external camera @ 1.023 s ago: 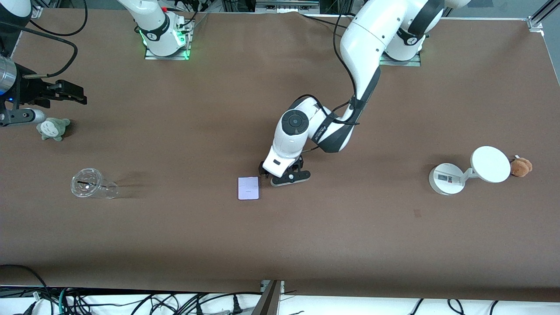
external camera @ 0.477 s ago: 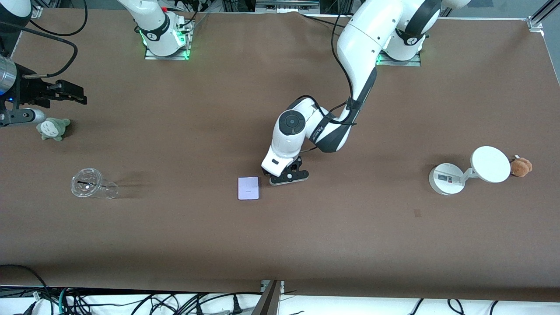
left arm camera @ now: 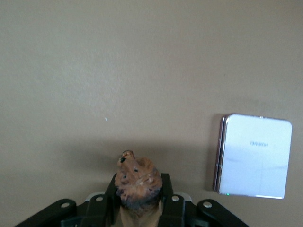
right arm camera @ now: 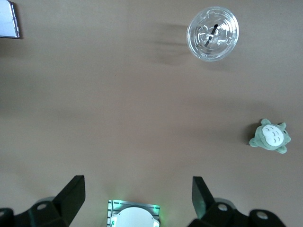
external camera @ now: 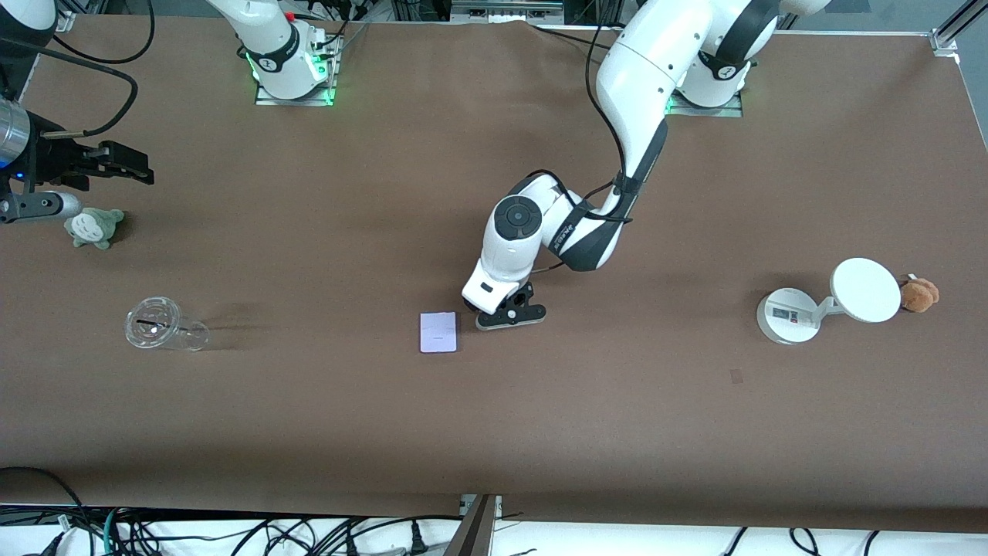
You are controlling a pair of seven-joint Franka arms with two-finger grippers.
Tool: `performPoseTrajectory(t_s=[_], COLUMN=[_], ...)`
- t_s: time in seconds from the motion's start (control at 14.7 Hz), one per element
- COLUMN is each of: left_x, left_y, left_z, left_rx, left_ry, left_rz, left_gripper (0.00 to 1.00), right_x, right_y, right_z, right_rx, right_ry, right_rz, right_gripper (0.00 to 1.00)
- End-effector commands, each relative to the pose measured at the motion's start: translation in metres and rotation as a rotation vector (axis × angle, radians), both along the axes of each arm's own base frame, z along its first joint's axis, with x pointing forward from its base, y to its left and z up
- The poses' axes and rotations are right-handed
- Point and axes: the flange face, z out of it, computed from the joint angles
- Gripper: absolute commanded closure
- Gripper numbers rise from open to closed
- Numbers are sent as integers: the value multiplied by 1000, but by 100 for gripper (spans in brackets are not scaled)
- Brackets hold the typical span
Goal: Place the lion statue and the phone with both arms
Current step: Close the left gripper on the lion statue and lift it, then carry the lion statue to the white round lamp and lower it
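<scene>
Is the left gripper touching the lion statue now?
Touching. In the left wrist view, the left gripper has its fingers shut on the lion statue, with the statue filling the gap between them.

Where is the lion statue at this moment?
The lion statue sits clamped in the left gripper, low over the table's middle, right beside the phone.

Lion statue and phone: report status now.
Left gripper shut on small orange-brown lion statue, low over the table centre. Flat lavender-white phone lies beside it, untouched. Right gripper open, waiting at its table end. Nothing in the way.
</scene>
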Motion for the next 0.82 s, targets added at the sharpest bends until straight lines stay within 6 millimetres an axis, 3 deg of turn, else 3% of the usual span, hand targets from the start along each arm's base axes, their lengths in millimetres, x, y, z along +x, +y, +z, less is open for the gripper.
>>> performPoseTrajectory(t_s=[0.0, 0.2, 0.41, 0.75], left_x=[24, 38, 52, 53], left_y=[27, 56, 109, 201], left_z=[16, 42, 57, 83], left_rx=[18, 34, 57, 88], left_ry=[-24, -20, -6, 17], left_rz=[-25, -46, -75, -143], left_gripper=[100, 100, 100, 100], right_x=[-2, -2, -2, -2], right_y=[1, 2, 2, 3], right_z=[3, 4, 4, 4], right_rx=[-1, -1, -1, 1], right_ry=[1, 1, -1, -1], right_rz=[-5, -5, -5, -3], right_gripper=[0, 0, 0, 0])
